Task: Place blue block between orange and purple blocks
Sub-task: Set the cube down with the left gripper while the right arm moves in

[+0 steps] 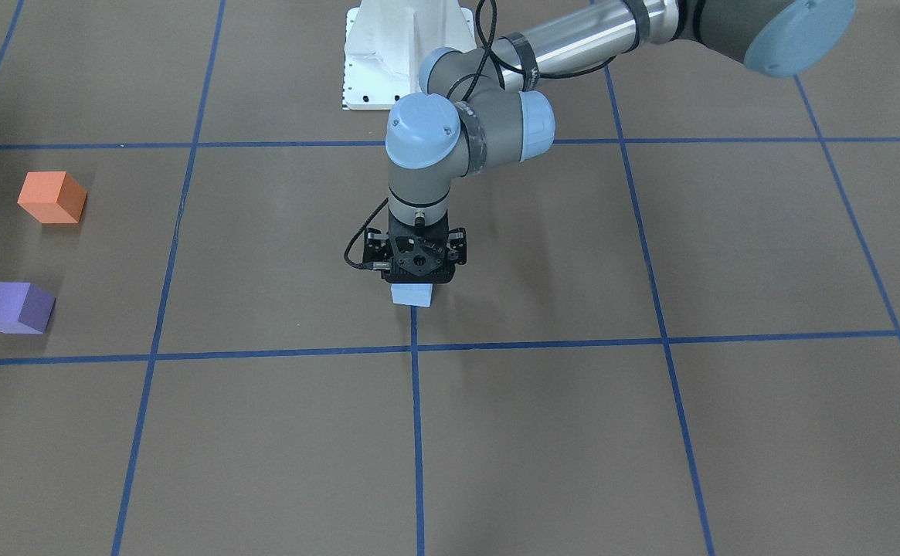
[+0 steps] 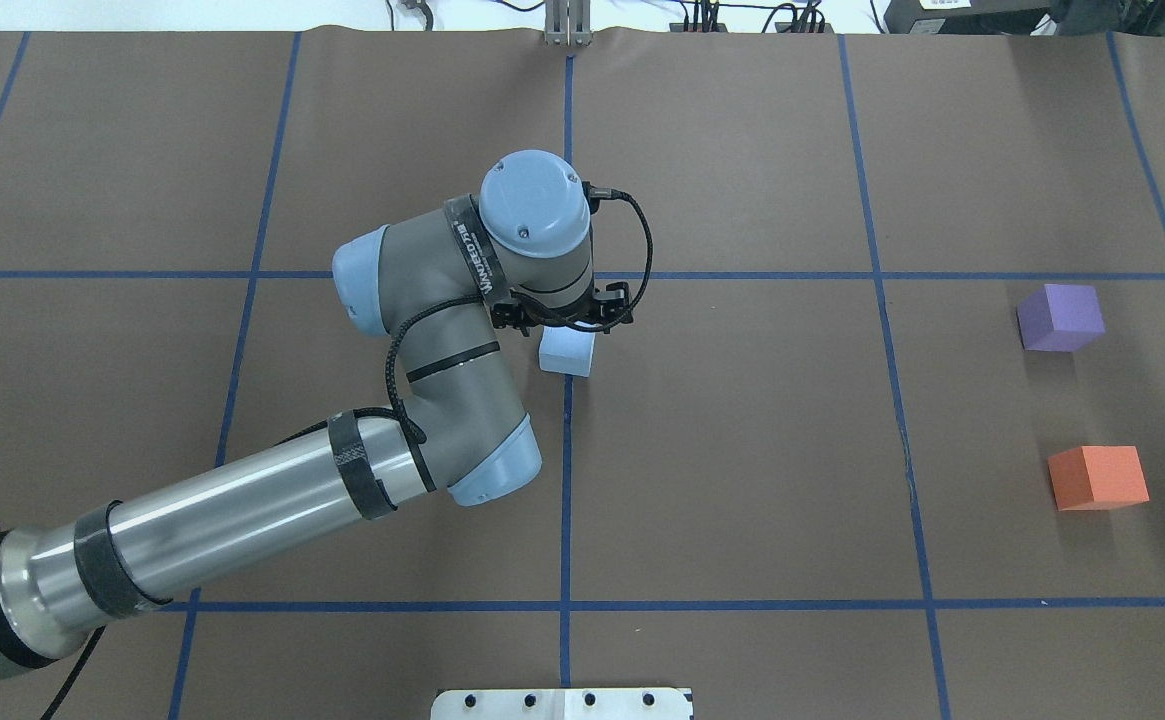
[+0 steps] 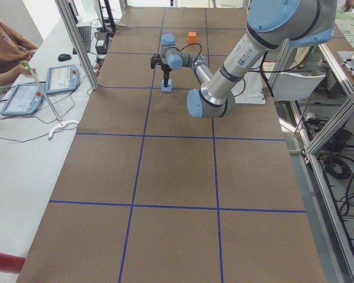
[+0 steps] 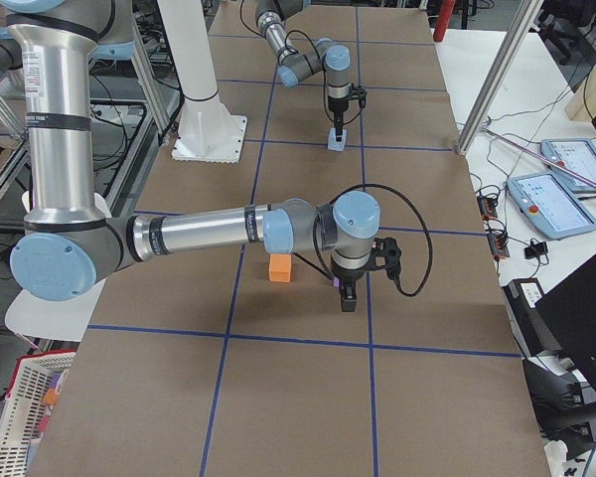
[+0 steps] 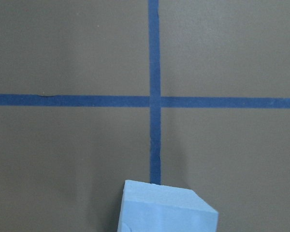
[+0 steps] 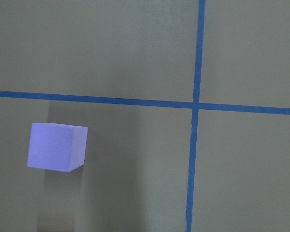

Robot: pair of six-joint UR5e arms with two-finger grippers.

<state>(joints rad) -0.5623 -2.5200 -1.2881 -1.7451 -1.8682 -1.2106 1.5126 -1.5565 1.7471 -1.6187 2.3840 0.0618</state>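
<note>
The left gripper is seen pointing straight down over the middle of the table. Directly beneath it lies the blue block, over a blue tape line. In the left wrist view the block's top is seen at the lower edge, close under the camera. The fingers are hidden by the gripper's own body (in both the overhead and the front view). It therefore cannot be told whether the block is clasped or merely straddled, but it rests on the table.

Well away to this gripper's right, the purple block and the orange block are set apart from each other. The purple one is farther from the robot, and a gap is kept between them. The right gripper is shown only in the right-end view, hanging just beside the orange block. Whether it is spread or clenched cannot be told.

The task is judged to be unfinished: the block is at most gripped, and is not yet in the gap. A lift, a long carry to the right and a lowering into the gap are left.
</note>
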